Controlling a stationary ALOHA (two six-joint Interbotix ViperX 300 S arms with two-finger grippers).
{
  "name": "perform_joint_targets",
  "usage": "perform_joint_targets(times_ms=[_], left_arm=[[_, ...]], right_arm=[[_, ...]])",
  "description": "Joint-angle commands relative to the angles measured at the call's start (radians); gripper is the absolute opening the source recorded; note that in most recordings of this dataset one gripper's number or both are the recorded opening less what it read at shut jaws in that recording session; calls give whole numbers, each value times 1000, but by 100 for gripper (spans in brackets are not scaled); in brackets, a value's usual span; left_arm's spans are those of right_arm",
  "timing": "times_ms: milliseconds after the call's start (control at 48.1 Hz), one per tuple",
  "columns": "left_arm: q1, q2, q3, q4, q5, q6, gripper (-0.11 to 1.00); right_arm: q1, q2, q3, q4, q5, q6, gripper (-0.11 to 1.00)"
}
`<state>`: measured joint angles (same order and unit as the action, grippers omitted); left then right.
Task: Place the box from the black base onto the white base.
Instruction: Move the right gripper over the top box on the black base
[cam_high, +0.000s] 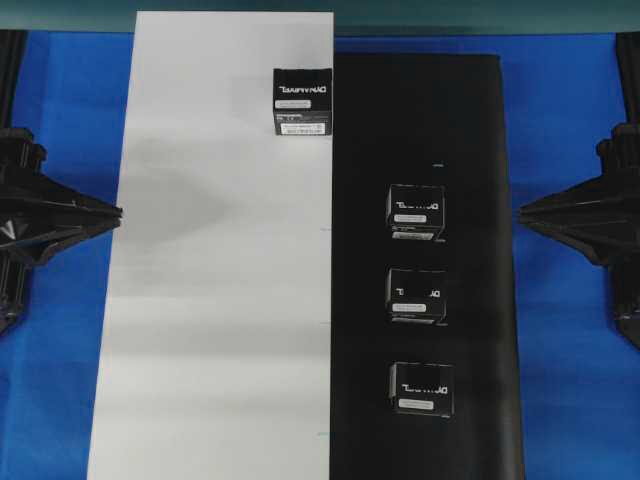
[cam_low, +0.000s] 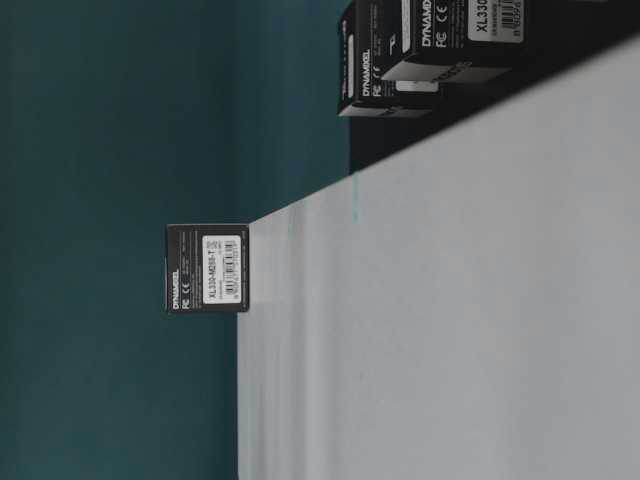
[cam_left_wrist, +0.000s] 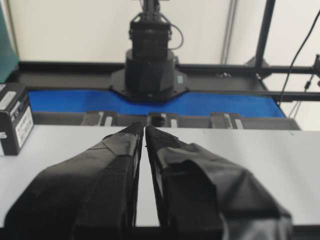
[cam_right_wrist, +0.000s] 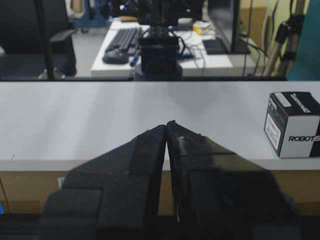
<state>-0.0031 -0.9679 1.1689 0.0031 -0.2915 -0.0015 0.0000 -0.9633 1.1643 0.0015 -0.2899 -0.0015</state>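
In the overhead view one box (cam_high: 303, 100) stands on the white base (cam_high: 220, 300), at its far right corner beside the seam. Three more boxes (cam_high: 415, 210) (cam_high: 415, 295) (cam_high: 421, 390) sit in a column on the black base (cam_high: 470, 120). My left gripper (cam_high: 112, 212) is shut and empty at the white base's left edge. My right gripper (cam_high: 525, 212) is shut and empty off the black base's right edge. The left wrist view has the shut fingertips (cam_left_wrist: 144, 129) over the white base, with the box (cam_left_wrist: 15, 125) at far left. In the right wrist view a box (cam_right_wrist: 292, 124) stands right of the shut right gripper (cam_right_wrist: 166, 125).
Blue table surface (cam_high: 570, 120) surrounds both sheets. In the table-level view the lone box (cam_low: 208, 268) stands on the white base (cam_low: 450, 300), with the others (cam_low: 400, 60) at the top. The opposite arm's base (cam_left_wrist: 150, 65) faces the left wrist camera.
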Motion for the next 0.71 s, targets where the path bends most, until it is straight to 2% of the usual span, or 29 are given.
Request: perform_joint_targets(times_ms=[0,62,166,353,582,686], left_arm=[[6,6,-41,14,18,-15,14],[6,8,-61,12,49,-25,15],[5,9,-101,12,124,-34,3],[0,2,-137,14,193,-35,-1],[-2,0,-163,12,224,-35,-1],[-2,0,-169,12,241,-35,-1]], right_arm=[[-9,8,-5,8,2,6,14],[-15,8,-15,38,55,14,17],[-31,8,-44,78,225,31,8],[-52,8,-110,78,525,34,6],[-97,9,-173,75,755,32,6],[-143,12,-190,67,841,32,6]])
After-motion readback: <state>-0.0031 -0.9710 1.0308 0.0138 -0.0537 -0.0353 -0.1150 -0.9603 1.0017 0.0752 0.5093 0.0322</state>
